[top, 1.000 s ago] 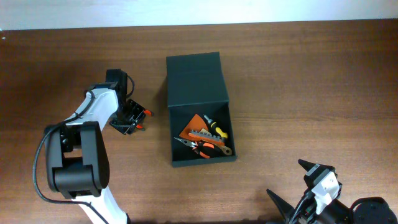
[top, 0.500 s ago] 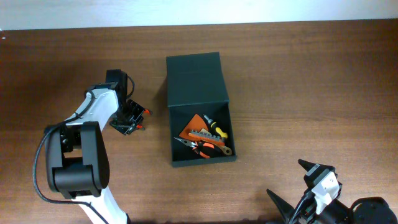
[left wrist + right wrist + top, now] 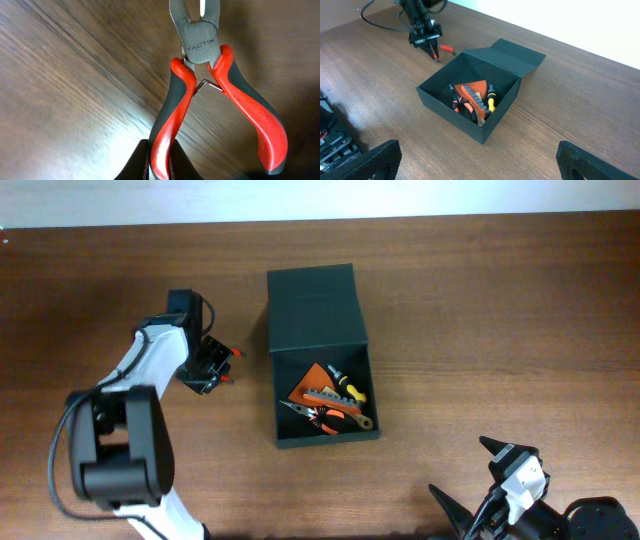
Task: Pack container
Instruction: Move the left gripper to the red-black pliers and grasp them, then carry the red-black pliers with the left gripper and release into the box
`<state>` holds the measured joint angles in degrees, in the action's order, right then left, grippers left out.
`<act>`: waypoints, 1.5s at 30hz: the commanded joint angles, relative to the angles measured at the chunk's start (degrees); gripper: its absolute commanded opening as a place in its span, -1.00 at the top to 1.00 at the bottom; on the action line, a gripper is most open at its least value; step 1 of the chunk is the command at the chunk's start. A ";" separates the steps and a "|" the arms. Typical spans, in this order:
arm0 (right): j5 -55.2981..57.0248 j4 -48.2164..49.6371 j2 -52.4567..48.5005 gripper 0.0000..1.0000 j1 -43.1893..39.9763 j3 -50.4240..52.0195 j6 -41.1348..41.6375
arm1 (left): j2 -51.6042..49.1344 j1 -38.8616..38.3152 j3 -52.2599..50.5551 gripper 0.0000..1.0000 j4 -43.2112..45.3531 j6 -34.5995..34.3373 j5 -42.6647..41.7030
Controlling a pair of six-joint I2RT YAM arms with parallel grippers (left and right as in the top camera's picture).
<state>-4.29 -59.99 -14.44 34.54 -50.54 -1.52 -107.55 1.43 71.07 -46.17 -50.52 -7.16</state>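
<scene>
The dark green container (image 3: 282, 395) stands mid-table with its flap lid (image 3: 314, 310) folded back open; it also shows in the right wrist view (image 3: 445, 102). Inside lie several tools: orange pliers, a yellow-handled screwdriver and an orange bit holder (image 3: 328, 402). My left gripper (image 3: 205, 370) is left of the container, shut on one handle of the red-and-black pliers (image 3: 180, 107), which hang just over the wood; the other handle is free. My right gripper (image 3: 477, 165) is open and empty near the front right edge.
Bare brown wood table (image 3: 480, 320) surrounds the container. A pale wall strip runs along the far edge (image 3: 320, 200). The right arm's base (image 3: 520, 490) sits at the front right corner.
My left gripper with the pliers has shifted slightly toward the far side and looks lifted a little. The right arm has not moved.
</scene>
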 commanded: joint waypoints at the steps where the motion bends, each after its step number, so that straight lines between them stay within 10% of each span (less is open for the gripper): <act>1: 0.48 0.20 0.28 -0.98 -0.04 0.09 0.52 | 8.55 -1.49 0.04 0.91 0.39 -0.22 -0.09; 10: 0.48 0.20 0.28 -0.97 -0.07 0.09 0.52 | 23.54 -12.63 0.04 0.92 0.39 -3.45 2.51; 25: 0.48 0.20 0.28 -0.98 -0.04 0.09 0.52 | 19.15 -40.85 0.04 0.91 0.31 -34.67 4.63; 33: 0.48 0.20 0.28 -0.98 -0.07 0.09 0.52 | 11.85 -42.64 0.04 0.91 0.04 -47.50 4.61; 45: 0.48 0.20 0.28 -0.97 -0.07 0.09 0.52 | 5.70 -42.23 0.04 0.66 -1.22 -49.29 4.59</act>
<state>-4.29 -59.99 -14.44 34.54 -50.54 -1.50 -101.41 -41.19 71.07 -46.59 -98.50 -3.60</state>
